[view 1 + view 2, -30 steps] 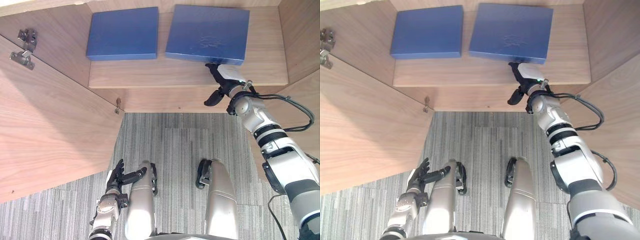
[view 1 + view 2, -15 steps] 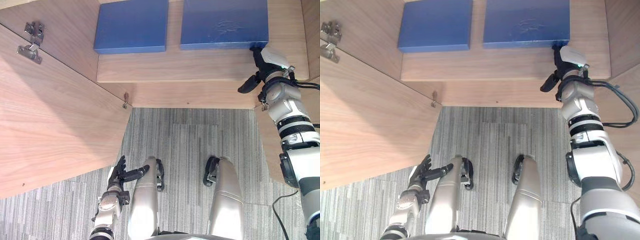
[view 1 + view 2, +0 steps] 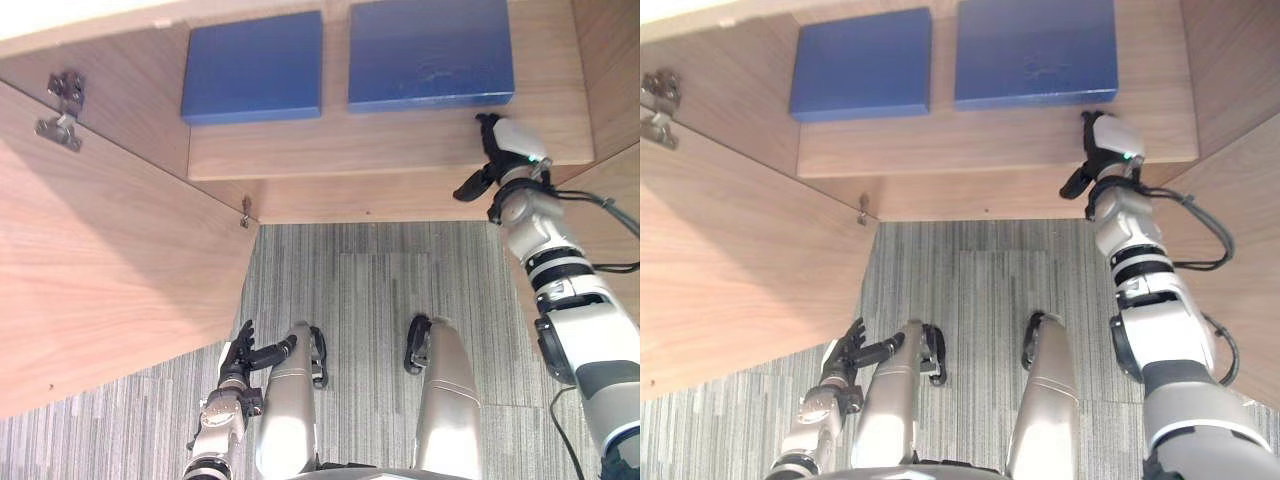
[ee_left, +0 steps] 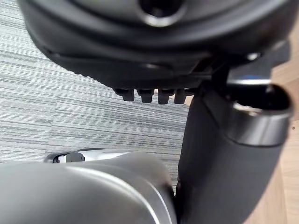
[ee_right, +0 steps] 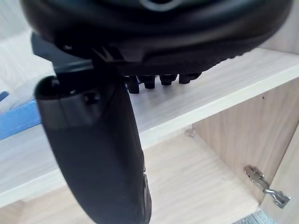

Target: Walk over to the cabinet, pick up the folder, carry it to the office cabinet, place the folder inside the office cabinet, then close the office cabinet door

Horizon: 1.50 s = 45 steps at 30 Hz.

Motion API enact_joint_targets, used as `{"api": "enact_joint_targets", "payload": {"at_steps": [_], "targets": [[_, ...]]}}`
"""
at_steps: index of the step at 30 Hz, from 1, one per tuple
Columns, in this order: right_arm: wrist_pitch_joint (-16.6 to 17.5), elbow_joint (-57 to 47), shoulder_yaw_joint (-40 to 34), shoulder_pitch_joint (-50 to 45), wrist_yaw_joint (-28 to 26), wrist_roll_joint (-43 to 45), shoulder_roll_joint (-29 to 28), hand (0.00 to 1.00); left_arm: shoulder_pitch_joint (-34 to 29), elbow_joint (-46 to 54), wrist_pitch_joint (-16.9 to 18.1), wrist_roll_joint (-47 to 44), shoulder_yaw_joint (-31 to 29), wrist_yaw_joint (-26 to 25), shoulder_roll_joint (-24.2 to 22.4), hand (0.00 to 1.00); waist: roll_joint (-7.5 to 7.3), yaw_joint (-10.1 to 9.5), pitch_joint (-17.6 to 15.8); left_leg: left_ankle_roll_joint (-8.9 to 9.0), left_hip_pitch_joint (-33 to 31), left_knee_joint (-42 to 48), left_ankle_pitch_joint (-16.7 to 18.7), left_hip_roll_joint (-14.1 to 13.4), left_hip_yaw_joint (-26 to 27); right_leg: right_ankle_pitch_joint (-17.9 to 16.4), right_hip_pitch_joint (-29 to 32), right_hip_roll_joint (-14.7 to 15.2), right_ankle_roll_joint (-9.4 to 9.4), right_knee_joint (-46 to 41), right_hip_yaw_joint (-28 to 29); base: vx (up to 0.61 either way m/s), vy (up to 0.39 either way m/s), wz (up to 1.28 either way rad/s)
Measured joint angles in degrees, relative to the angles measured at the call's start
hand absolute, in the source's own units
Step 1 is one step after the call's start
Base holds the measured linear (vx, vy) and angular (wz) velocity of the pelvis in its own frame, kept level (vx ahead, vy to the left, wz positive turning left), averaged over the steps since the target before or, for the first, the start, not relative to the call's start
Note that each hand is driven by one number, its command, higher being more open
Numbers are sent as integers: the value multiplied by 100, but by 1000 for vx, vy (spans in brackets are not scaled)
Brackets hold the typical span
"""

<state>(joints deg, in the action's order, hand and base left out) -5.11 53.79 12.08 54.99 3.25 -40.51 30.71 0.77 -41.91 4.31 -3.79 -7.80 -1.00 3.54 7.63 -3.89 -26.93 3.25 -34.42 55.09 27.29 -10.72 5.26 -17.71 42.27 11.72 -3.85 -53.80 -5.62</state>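
Grey striped carpet [image 3: 370,290] covers the floor in front of a big wooden office cabinet [image 3: 380,205]. Two blue folders lie flat on its shelf [image 3: 380,160], side by side near the back. The left folder [image 3: 252,68] sits toward the shelf's left end and the right folder [image 3: 430,52] toward its right end. There is a thin gap between them.

The right hand [image 3: 503,145] is over the front edge of the shelf, near the right end. It is just beside the near right corner of the right folder. It holds nothing: its fingers reach forward loosely and its thumb sticks out to the side. I cannot tell if a fingertip touches the folder. The left hand [image 3: 238,358] hangs low over the carpet, loose and empty too.

So the putting-away part looks done (the right folder is most likely the one for this job). What is left is to pull the arm out and shut the door [image 3: 100,260]. That door stands wide open on the left, with a metal hinge [image 3: 58,105] showing near its top. It is a large, plain wooden board, so it will likely need one long push. The right arm must be out of the way first, or the door could bump it.
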Motion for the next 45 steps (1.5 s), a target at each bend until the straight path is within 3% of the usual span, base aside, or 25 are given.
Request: {"api": "enact_joint_targets", "payload": {"at_steps": [8,10,11,13,15,21,25,31,35,36,37,38,39,40,41,42,43,44,45], "targets": [[60,379,277,-603,-140,-103,-646,100,-206,-228,-80,227,12,-20,66,100,-190,11,185,59,1307,-1420,-454,-176,319,666,-1324,-395,10,1743,-112,92,35,-21],[37,478,387,-741,-145,-232,-897,100,-245,-282,-89,229,-43,-29,64,100,-233,-56,280,34,1467,-1433,-496,-190,159,830,-1549,-590,14,2061,-4,68,51,-56],[25,511,488,-887,-189,-236,-1070,100,-245,-359,-105,237,-61,-39,56,100,-269,-107,341,33,1614,-1414,-541,-114,-220,976,-1759,-714,15,2332,112,65,55,-54],[27,537,418,-1180,-291,-220,-1309,100,-255,-494,-114,285,-110,-51,44,100,-336,-137,483,70,1890,-1508,-561,-15,-483,1104,-2014,-794,3,2602,228,54,73,-52],[45,565,147,-1636,-395,-183,-1596,100,-254,-700,-117,438,-208,-102,-7,100,-412,-120,781,71,2135,-1791,-561,7,-406,1263,-2163,-839,-19,2884,333,42,88,-47],[55,530,-1198,-3026,-266,1254,-2400,100,-229,-1120,-137,684,-271,-238,-235,100,-662,45,1397,68,3199,-2963,-568,130,428,2006,-2678,-993,-139,3981,991,3,120,-70],[142,173,-1978,-4390,12,2652,-2909,100,-201,-1475,-141,819,-480,-383,-216,100,-950,277,1733,-21,3976,-3689,-784,383,1273,2380,-2938,-1036,-195,4466,1666,-59,66,-96],[167,-357,-2773,-6067,245,3898,-3109,100,-226,-1772,-260,1063,-644,-523,-255,100,-1038,512,1952,53,4690,-4296,-944,548,2334,2639,-2919,-1297,-108,4605,2405,-67,0,-95],[222,-1045,-2906,-6698,386,4060,-3100,100,-190,-1824,-307,1121,-723,-587,-360,100,-1075,622,1959,156,5144,-4470,-986,559,3095,2783,-2923,-1390,79,4649,2268,-56,0,-96],[221,-1118,-2916,-6764,409,4061,-3104,100,-179,-1823,-311,1121,-723,-591,-389,100,-1086,631,1962,174,5194,-4489,-996,565,3194,2780,-2912,-1393,97,4647,2187,-34,24,-80],[206,-1272,-3017,-6845,430,4061,-3140,100,-163,-1814,-311,1121,-721,-588,-398,100,-1113,634,1959,175,5243,-4483,-1000,592,3380,2715,-2824,-1336,341,4572,1803,-31,37,-86],[189,-1445,-3127,-6843,473,4062,-3236,100,-147,-1808,-313,1118,-723,-587,-455,100,-1068,656,1933,98,5325,-4504,-1053,539,3594,2387,-2705,-1131,824,4310,930,-34,24,-85],[189,-1542,-3129,-6850,529,4064,-3270,100,-147,-1804,-313,1115,-723,-585,-526,100,-1050,672,1911,74,5363,-4520,-1069,478,3643,2192,-2622,-975,845,4023,425,-23,-5,-65],[181,-1708,-3124,-6899,638,4065,-3311,100,-152,-1797,-316,1110,-715,-578,-564,100,-1082,713,1897,84,5419,-4491,-1066,458,3709,1903,-2390,-475,863,3048,-398,-8,-35,-24],[172,-1780,-3123,-6946,667,4066,-3319,100,-154,-1790,-320,1108,-706,-576,-576,100,-1120,721,1915,91,5441,-4462,-1062,453,3705,1722,-2326,-247,890,2498,-606,30,-76,-3],[146,-1945,-3125,-7006,719,4066,-3324,100,-187,-1751,-322,1108,-690,-568,-584,100,-1161,728,1944,136,5509,-4351,-1033,389,3691,1336,-2346,53,823,1619,-663,85,-137,2],[147,-2170,-3118,-6998,760,4066,-3324,100,-288,-1609,-321,1110,-687,-569,-581,100,-1178,720,1969,256,5538,-4195,-954,322,3693,948,-2421,166,609,1240,-545,113,-169,-8],[152,-2290,-3113,-6973,761,4066,-3330,100,-341,-1544,-319,1110,-695,-572,-562,100,-1242,720,1999,306,5535,-4100,-915,310,3700,830,-2433,138,491,1266,-484,162,-201,-39],[162,-2471,-3115,-6936,769,4064,-3285,100,-365,-1564,-340,1113,-719,-578,-527,100,-1198,699,2106,316,5461,-4011,-901,284,3685,625,-2494,-95,336,1565,-397,180,-189,-78]]}}
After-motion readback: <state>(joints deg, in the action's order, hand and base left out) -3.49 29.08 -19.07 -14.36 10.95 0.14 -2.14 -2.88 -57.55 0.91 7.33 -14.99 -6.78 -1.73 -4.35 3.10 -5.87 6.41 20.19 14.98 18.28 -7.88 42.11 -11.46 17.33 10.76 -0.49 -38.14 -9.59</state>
